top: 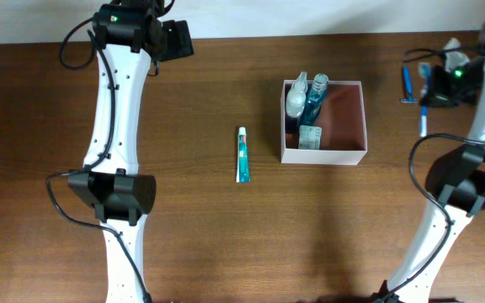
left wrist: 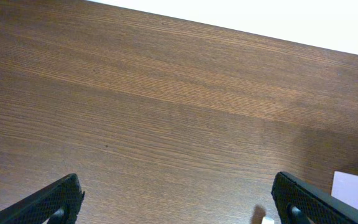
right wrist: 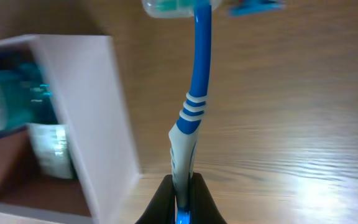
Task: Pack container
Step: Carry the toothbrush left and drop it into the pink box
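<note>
Two hands differ: the right hand (right wrist: 182,194) is clenched on a blue toothbrush (right wrist: 199,81), whose long axis points straight ahead of it, with the container (top: 322,156) close on its left; the left hand (left wrist: 179,202), released, hangs well apart.

Our right jaws are clamped tight on the white-and-blue handle of a toothbrush (right wrist: 194,112), which runs straight up the view to a capped head with teal bristles. Just left of it we see the container (right wrist: 98,112), its white wall blurred. Inside are a teal bottle (right wrist: 5,106) and a clear bottle (right wrist: 51,146). A blurred blue thing (right wrist: 257,6) lies on the tabletop (right wrist: 291,124) near the head.
</note>
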`<state>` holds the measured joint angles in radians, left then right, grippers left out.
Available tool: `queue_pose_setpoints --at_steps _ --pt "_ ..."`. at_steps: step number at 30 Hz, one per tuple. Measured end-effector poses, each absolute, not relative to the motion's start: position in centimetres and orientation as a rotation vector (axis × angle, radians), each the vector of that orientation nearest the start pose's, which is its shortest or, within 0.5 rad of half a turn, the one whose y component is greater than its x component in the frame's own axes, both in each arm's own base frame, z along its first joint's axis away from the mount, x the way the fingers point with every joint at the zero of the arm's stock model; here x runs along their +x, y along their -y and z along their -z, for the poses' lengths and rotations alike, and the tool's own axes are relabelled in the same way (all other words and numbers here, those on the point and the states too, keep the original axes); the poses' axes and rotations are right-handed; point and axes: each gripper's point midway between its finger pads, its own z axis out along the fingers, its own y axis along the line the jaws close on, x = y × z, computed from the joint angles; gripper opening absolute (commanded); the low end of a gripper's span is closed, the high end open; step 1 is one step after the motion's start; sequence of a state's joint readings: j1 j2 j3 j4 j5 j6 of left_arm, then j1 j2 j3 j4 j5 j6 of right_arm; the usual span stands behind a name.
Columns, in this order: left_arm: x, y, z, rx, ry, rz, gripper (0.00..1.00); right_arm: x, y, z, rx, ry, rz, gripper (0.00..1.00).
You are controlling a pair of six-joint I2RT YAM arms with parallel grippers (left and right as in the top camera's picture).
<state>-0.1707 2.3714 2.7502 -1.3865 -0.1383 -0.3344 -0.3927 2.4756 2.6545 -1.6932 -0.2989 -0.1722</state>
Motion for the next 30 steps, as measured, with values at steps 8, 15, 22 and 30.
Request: queue_pose_setpoints --at_steps 8,15,22,30 --pt "54.1 6.9 -23.7 -0.261 -2.550 0.013 1.00 46.9 6.1 -16.6 0.184 -2.937 -0.463 0.04" --pt "54.1 6.9 -23.7 -0.261 -2.550 0.013 0.99 47.2 1.9 -16.6 0.068 -2.952 -0.485 0.05" --pt "54.1 6.9 -23.7 -0.261 -2.550 0.013 0.99 47.3 -1.0 -16.6 0.059 -2.969 -0.500 0.05" --pt "54.1 6.9 -23.7 -0.261 -2.550 0.013 0.99 47.3 -1.5 -16.6 0.146 -2.978 -0.510 0.05"
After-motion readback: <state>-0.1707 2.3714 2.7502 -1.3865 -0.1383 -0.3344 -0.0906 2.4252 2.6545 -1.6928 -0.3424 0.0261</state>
